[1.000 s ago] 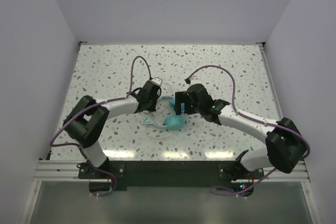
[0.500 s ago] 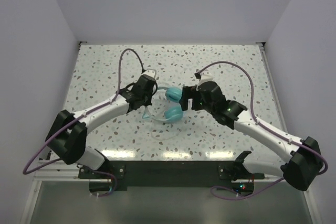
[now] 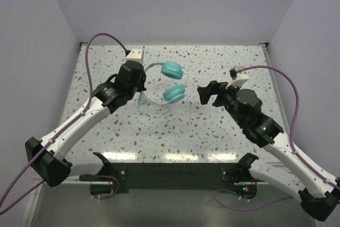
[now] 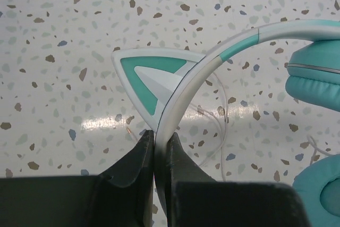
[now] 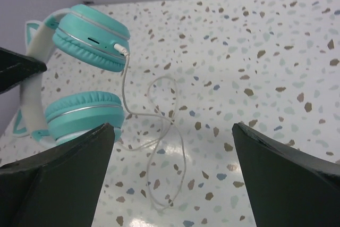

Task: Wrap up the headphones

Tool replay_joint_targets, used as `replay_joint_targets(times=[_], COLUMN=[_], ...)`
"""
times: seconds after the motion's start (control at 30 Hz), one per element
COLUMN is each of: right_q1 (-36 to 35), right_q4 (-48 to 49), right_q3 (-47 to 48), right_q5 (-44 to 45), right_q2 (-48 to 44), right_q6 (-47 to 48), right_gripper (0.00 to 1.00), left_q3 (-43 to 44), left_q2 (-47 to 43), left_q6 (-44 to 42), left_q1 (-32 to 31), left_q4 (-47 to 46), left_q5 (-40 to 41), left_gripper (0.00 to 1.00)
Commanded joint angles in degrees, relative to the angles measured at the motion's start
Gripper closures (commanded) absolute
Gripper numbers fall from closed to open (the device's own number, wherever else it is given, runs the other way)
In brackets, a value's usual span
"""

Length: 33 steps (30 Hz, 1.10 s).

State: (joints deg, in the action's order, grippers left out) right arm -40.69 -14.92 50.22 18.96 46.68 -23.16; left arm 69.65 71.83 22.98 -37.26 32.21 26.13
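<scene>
I am holding the headphones [image 3: 171, 69] at the far middle of the table [image 3: 212, 62], my left gripper [image 4: 155, 144] clenching the headband beside a cat ear [image 4: 146, 75]. The cable [image 5: 122, 83] is trailing onto the table. My right gripper [image 5: 173, 128] is hovering just to their right, fingers released.

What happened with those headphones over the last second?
The left gripper, shut on the headband, carried the headphones away toward the far left. The right gripper drew back rightward, away from the ear cups, and stands open. The cable stays loose, unwrapped.
</scene>
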Motion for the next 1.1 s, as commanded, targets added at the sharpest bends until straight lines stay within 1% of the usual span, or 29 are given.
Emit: replay_joint_targets(times=[0.0, 0.13, 0.17, 0.2, 0.3, 0.33, 0.5, 0.57, 0.7, 0.83, 0.9, 1.0, 1.07], right_q1=[0.17, 0.26, 0.17, 0.26, 0.26, 0.17, 0.17, 0.17, -0.36, -2.19, -3.86, -8.52, -9.41], right_q4=[8.92, 13.76, 14.64, 17.96, 23.68, 25.27, 36.68, 39.77, 47.32, 54.37, 56.48, 56.31, 58.15], right_q3=[-3.36, -8.45, -9.25, -9.96, -12.59, -13.82, -17.87, -19.01, -20.24, -21.3, -20.08, -17.44, -17.17], right_q5=[-3.04, -8.22, -11.2, -13.23, -18.59, -18.87, -22.2, -22.91, -20.64, -17.83, -14.4, -9.83, -7.64], right_q2=[-4.12, -5.19, -4.84, -3.53, -0.02, 2.78, 10.61, 14.64, 20.03, 24.51, 27.4, 31.27, 32.86], right_q6=[3.99, 4.35, 4.17, 4.09, 3.56, 3.3, -1.0, -3.37, -6.72, -9.1, -8.92, -7.34, -7.69], right_gripper=[0.03, 0.07, 0.08, 0.08, 0.13, 0.16, 0.2, 0.23, 0.28, 0.36, 0.4, 0.47, 0.48], left_q3=[8.12, 12.44, 12.96, 13.67, 14.64, 14.81, 15.43, 15.08, 14.82, 14.38, 14.11, 14.29, 14.72], left_q2=[-3.37, -3.98, -4.59, -5.03, -6.53, -6.79, -8.2, -8.9, -9.78, -10.75, -11.01, -11.1, -11.45], left_q6=[3.73, 4.53, 4.7, 5.05, 6.1, 6.37, 8.74, 9.62, 11.55, 13.93, 15.5, 17.61, 19.46], left_q1=[0.25, 0.25, 0.34, 0.34, 0.34, 0.34, 0.43, 0.34, 0.34, 0.34, 0.34, 0.34, 0.34], left_q4=[2.24, 4.97, 5.32, 5.41, 5.59, 5.67, 6.11, 5.85, 4.97, 4.09, 3.57, 3.57, 3.91], left_q5=[3.48, 4.46, 4.37, 4.19, 3.75, 3.75, 4.8, 5.51, 6.21, 6.65, 7.0, 7.79, 8.93], left_gripper=[1.0, 1.0, 1.0, 1.0, 1.0, 1.0, 1.0, 1.0, 1.0, 1.0, 1.0, 1.0, 1.0])
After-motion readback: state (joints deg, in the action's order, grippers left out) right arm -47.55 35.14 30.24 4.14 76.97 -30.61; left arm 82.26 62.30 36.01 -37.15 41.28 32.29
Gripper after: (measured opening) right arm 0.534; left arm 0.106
